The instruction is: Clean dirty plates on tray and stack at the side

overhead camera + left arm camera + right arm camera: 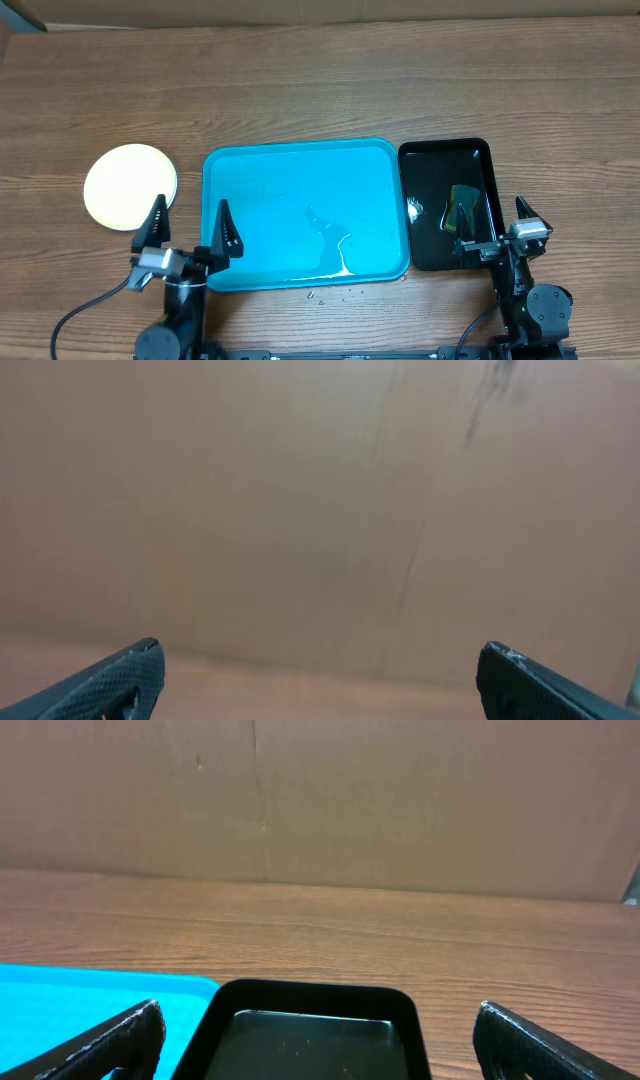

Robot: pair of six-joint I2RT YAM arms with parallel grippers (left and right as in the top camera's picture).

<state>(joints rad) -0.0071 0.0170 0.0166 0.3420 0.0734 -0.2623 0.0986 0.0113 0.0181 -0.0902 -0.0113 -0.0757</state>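
Note:
The turquoise tray (250, 170) lies mid-table with nothing on it but thin wet streaks (338, 255). The plates show as one round pale yellowish-white disc (130, 186) on the bare wood left of the tray; from above I cannot tell how many lie there. My left gripper (190, 228) hovers open near the tray's front left corner, between it and the plates, and holds nothing. In the left wrist view the gripper (320, 648) faces only blurred brown. My right gripper (497, 222) stands open and empty over the black tray's near end (318, 1010).
A glossy black tray (430, 160) sits right of the turquoise one, with a dark greenish pad (463, 207) in it. Its rim (310, 992) and the turquoise tray's corner (90, 995) show in the right wrist view. Small droplets (330, 294) dot the wood in front. A cardboard wall (320, 790) backs the table.

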